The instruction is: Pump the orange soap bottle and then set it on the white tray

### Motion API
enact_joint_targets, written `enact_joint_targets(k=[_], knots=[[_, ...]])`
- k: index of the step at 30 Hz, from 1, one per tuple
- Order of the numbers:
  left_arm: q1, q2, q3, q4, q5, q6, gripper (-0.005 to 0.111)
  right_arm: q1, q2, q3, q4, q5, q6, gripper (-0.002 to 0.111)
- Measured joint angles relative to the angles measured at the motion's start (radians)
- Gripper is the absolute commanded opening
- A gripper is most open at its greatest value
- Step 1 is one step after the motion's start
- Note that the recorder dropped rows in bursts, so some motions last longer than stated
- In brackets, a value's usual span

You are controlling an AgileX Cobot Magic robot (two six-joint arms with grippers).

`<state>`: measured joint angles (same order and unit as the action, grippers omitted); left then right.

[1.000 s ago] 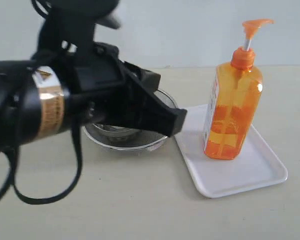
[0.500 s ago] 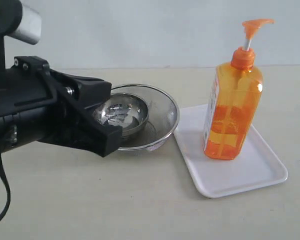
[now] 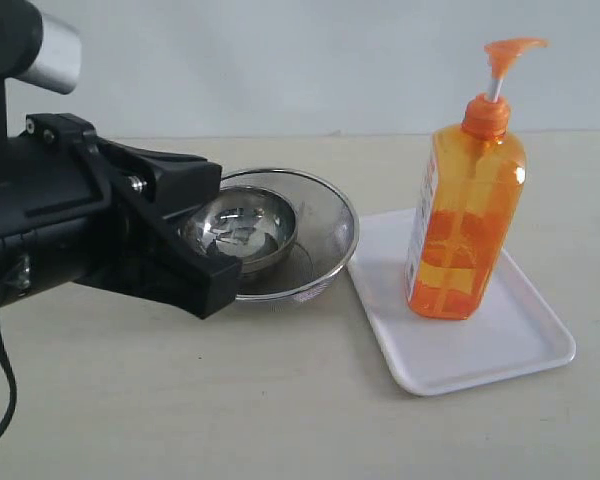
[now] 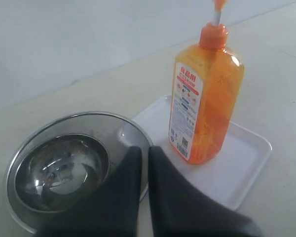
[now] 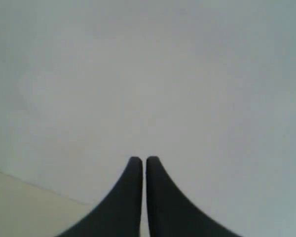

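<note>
Orange soap bottle point(image 3: 467, 225) stood upright on white tray point(image 3: 500, 355), left gripper point(image 4: 144, 148) pressed together and empty, held apart from bottle, near steel bowls point(image 3: 325, 220) beside tray, right gripper point(image 5: 144, 159) likewise together, nothing held.

Setting: plain tabletop point(image 3: 280, 420) against a bare wall point(image 3: 280, 60).
Tabletop matte cream-beige, smooth, unpatterned. Wall pale grey-white, featureless, meeting the tabletop along a straight horizontal edge. Light soft, even; shadows faint.
</note>
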<state>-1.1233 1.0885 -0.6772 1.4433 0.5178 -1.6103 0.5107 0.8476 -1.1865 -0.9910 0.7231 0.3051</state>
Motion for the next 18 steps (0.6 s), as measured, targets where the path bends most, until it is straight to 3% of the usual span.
enact_joint_targets(k=[10, 13, 18], knots=[[0.000, 0.000, 0.000, 0.012, -0.002, 0.000, 0.005, 0.000, 0.015, -0.004, -0.036, 0.200, -0.065, 0.000], [0.000, 0.000, 0.000, 0.022, -0.002, 0.000, 0.005, 0.000, 0.022, -0.006, 0.036, 0.074, -0.109, 0.000], [0.000, 0.000, 0.000, 0.026, -0.030, 0.000, 0.005, 0.000, 0.033, -0.006, 0.345, -0.397, -0.357, 0.000]])
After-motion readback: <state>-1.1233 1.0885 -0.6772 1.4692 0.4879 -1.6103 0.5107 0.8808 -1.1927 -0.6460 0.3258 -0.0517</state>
